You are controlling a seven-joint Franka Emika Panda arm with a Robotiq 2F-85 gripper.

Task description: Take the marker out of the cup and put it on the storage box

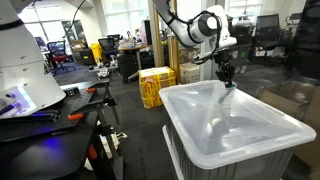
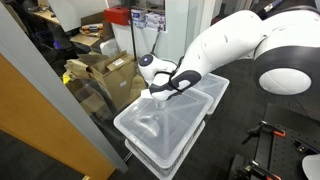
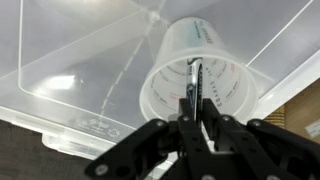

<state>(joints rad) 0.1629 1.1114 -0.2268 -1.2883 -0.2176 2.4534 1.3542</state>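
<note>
The clear cup [image 3: 200,82] stands on the lid of the whitish storage box [image 3: 70,90], seen from above in the wrist view. The slim black and silver-white marker [image 3: 193,82] stands inside it, its top end between my fingers. My gripper [image 3: 196,122] is shut on the marker directly over the cup. In both exterior views the gripper [image 1: 227,76] [image 2: 158,92] hangs over the far part of the storage box [image 1: 235,135] [image 2: 165,125]; the cup [image 1: 229,92] is faint there and the marker is hard to make out.
A yellow crate [image 1: 155,85] stands on the floor beyond the box. A workbench with tools [image 1: 45,110] is at one side. Cardboard boxes [image 2: 105,75] and a glass partition [image 2: 50,110] stand next to the storage box.
</note>
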